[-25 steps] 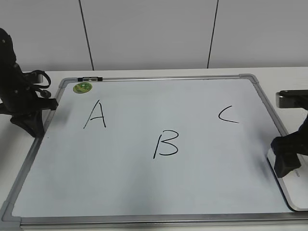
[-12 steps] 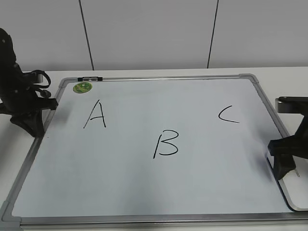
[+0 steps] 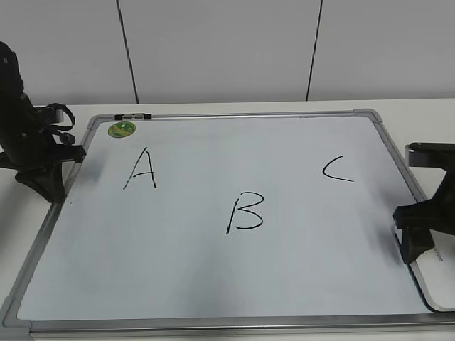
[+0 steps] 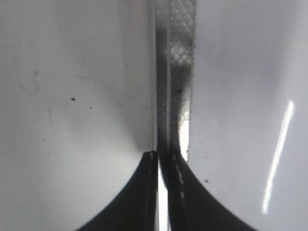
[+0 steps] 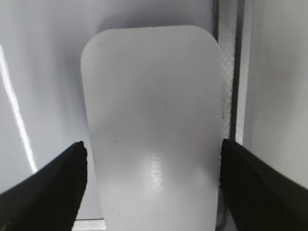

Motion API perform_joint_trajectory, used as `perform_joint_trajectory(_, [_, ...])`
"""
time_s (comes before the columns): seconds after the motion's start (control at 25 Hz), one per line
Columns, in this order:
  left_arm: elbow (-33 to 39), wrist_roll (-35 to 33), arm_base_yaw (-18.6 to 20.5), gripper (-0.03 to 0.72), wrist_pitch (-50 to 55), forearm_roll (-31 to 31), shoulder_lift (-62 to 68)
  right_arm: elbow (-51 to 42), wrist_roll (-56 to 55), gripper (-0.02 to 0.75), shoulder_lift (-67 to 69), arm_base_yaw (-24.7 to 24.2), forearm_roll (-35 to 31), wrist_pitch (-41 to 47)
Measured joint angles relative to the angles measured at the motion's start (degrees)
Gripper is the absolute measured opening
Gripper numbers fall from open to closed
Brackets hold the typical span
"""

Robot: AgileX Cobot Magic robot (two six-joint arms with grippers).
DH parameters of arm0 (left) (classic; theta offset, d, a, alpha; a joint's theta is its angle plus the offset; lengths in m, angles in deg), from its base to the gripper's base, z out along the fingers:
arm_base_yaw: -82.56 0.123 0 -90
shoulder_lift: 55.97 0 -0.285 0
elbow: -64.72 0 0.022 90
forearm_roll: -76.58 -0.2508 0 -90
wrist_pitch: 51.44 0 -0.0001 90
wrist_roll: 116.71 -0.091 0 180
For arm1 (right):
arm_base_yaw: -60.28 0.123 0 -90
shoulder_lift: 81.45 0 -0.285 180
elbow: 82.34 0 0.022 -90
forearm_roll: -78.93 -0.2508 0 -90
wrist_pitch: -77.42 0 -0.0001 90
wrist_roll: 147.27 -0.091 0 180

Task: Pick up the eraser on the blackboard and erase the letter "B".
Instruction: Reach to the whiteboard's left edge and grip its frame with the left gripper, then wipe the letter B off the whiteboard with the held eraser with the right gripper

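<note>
The blackboard [image 3: 234, 323] is a white board with a grey frame, flat on the table. The black letter "B" [image 3: 245, 212] is at its middle, with "A" [image 3: 142, 170] to the left and "C" [image 3: 335, 170] to the right. The white eraser [image 3: 436, 283] lies at the board's near right corner. In the right wrist view the eraser [image 5: 149, 96] fills the middle, with faint grey lettering. My right gripper [image 5: 152, 144] is open, one jaw on each side of the eraser, and it also shows in the exterior view [image 3: 418, 245]. My left gripper [image 3: 44, 186] is shut and empty at the board's left edge.
A green round sticker [image 3: 121, 129] and a black clip [image 3: 133, 116] sit at the board's far left corner. The board's grey frame runs under my left gripper [image 4: 161, 156] and beside the eraser [image 5: 231, 72]. A white wall stands behind the table.
My right gripper has come a little lower and nearer over the eraser. The left arm has not moved.
</note>
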Motion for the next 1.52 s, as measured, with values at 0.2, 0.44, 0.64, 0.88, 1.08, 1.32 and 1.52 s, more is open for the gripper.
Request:
perform_joint_trajectory(0.2, [0.0, 0.0, 0.0, 0.02, 0.0, 0.0, 0.0, 0.0, 0.2, 0.624, 1.8, 0.0, -0.1, -0.1])
perform_joint_trajectory(0.44, [0.0, 0.0, 0.0, 0.02, 0.0, 0.0, 0.0, 0.0, 0.6, 0.537, 1.8, 0.0, 0.2, -0.1])
perform_joint_trajectory(0.64, [0.0, 0.0, 0.0, 0.02, 0.0, 0.0, 0.0, 0.0, 0.8, 0.527, 1.8, 0.0, 0.5, -0.1])
perform_joint_trajectory(0.88, [0.0, 0.0, 0.0, 0.02, 0.0, 0.0, 0.0, 0.2, 0.8, 0.526, 1.8, 0.0, 0.2, -0.1])
perform_joint_trajectory(1.08, [0.0, 0.0, 0.0, 0.02, 0.1, 0.0, 0.0, 6.0, 1.2, 0.526, 2.4, 1.1, -3.1, 4.4])
perform_joint_trajectory(1.32, [-0.1, 0.0, 0.0, 0.02, 0.1, 0.0, 0.0, 20.5, 1.9, 0.526, 6.7, 7.9, -3.0, 11.6])
perform_joint_trajectory(1.52, [-0.1, 0.0, 0.0, 0.02, 0.1, 0.0, 0.0, 31.7, 2.0, 0.526, 14.8, 13.3, -2.3, 17.5])
